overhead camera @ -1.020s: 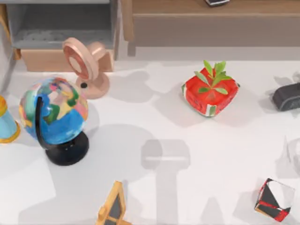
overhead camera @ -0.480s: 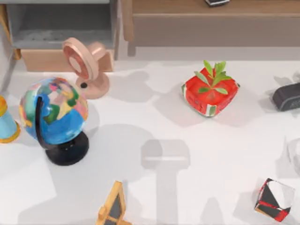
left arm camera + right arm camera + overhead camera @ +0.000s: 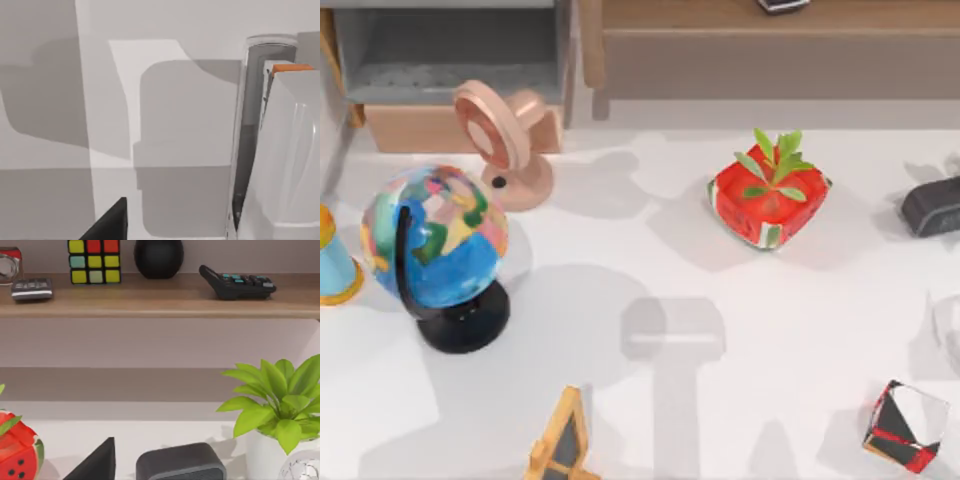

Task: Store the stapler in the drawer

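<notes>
At the back left of the white bench (image 3: pixel 650 240), the wide grey-walled drawer with a tan wooden front (image 3: pixel 410 128) is seen open. The slim white stapler with a dark stripe (image 3: pixel 285 150) appears to lie near the left claw (image 3: pixel 110 222). It is judged light, stiff and smooth, best gripped across its narrow middle. Neither the left claw's state nor that of the right claw (image 3: pixel 97 460) can be told.

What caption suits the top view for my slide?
Open drawer behind a globe and pink fan; red planter mid-table.

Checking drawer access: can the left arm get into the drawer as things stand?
Probably yes, from above: the drawer stands open at the far left, its grey floor bare. The fan and globe stand before its front, so a low approach looks tighter.
</notes>
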Available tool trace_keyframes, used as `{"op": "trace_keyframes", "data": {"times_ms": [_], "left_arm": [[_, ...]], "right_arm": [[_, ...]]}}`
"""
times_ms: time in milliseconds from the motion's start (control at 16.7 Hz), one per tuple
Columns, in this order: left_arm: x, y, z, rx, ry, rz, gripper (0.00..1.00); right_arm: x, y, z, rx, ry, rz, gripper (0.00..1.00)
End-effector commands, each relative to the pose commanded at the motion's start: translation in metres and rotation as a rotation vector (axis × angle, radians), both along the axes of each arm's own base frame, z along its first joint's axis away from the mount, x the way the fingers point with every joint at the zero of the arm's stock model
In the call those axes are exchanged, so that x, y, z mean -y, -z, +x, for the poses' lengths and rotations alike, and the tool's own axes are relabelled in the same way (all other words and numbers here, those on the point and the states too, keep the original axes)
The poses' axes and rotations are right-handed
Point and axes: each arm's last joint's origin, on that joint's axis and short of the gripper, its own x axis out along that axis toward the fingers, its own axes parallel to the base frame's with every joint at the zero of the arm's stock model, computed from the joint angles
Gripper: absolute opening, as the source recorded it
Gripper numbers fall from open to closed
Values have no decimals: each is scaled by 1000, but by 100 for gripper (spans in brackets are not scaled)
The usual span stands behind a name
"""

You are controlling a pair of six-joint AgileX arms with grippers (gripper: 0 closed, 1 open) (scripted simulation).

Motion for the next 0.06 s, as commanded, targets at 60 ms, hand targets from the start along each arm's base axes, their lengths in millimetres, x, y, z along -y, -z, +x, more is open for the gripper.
{"op": "trace_keyframes", "data": {"times_ms": [60], "left_arm": [[0,0,0,0,0,0,100]], "right_arm": [[0,0,0,0,0,0,100]]}}
